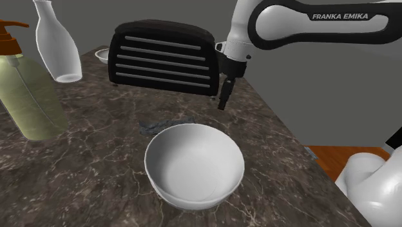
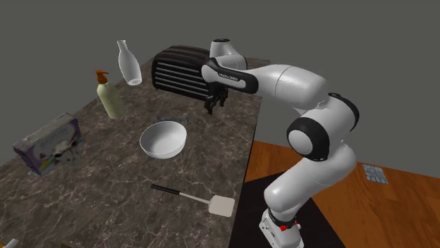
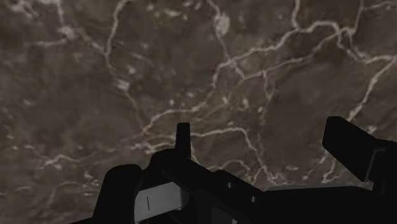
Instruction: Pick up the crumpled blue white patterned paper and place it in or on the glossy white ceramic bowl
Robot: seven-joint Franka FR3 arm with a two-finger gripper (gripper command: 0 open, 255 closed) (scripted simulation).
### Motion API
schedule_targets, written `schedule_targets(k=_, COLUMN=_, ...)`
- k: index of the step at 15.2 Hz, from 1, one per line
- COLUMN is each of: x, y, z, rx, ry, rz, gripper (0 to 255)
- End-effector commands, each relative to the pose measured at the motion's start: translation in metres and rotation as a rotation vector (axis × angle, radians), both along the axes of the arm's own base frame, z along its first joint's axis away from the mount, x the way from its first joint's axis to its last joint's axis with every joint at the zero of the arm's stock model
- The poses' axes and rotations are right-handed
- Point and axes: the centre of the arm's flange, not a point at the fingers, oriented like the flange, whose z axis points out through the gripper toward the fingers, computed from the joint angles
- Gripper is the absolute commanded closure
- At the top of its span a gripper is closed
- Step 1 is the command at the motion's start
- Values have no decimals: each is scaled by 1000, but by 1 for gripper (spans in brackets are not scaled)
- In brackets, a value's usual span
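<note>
- The crumpled paper (image 1: 166, 124) lies low on the dark marbled bench (image 1: 90, 167). It is down and to the shoulder view's left of the pincer, well clear of its fingers. It looks blue-grey and rather flattened.
- By its look it should be very light and soft, yielding to any squeeze and impossible to break. The risk is that it slides on the smooth stone, or that a thin edge slips out of a shallow pinch. The best hold is probably straight down over its highest ridge near the middle. Closing across the narrow way would bunch the folds between the fingers.
- The white bowl (image 1: 193, 164) stands just beside the paper, on its near side in the shoulder view, down and left of the pincer. Its wide mouth should make the drop easy.
- The pincer (image 1: 223, 97) hangs above the bench, in front of a black slatted box (image 1: 164, 61). Its fingers (image 3: 183, 137) are spread wide and hold nothing, and the wrist view has bare stone between them.
</note>
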Motion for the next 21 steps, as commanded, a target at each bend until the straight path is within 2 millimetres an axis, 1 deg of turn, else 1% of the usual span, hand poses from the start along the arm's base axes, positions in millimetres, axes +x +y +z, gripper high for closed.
schedule_targets(k=1, x=7, y=26, z=2, rx=21, ry=6, rz=64, gripper=0)
schedule_targets(k=5, x=19, y=72, z=7, rx=62, ry=9, rz=181, gripper=0)
schedule_targets(k=9, x=26, y=118, z=14, rx=103, ry=13, rz=298, gripper=0)
schedule_targets(k=13, x=27, y=165, z=23, rx=144, ry=16, rz=416, gripper=0)
schedule_targets(k=17, x=23, y=211, z=33, rx=185, ry=20, rz=533, gripper=0)
schedule_targets(k=18, x=22, y=212, z=34, rx=187, ry=20, rz=537, gripper=0)
schedule_targets(k=21, x=21, y=216, z=18, rx=187, ry=20, rz=537, gripper=0)
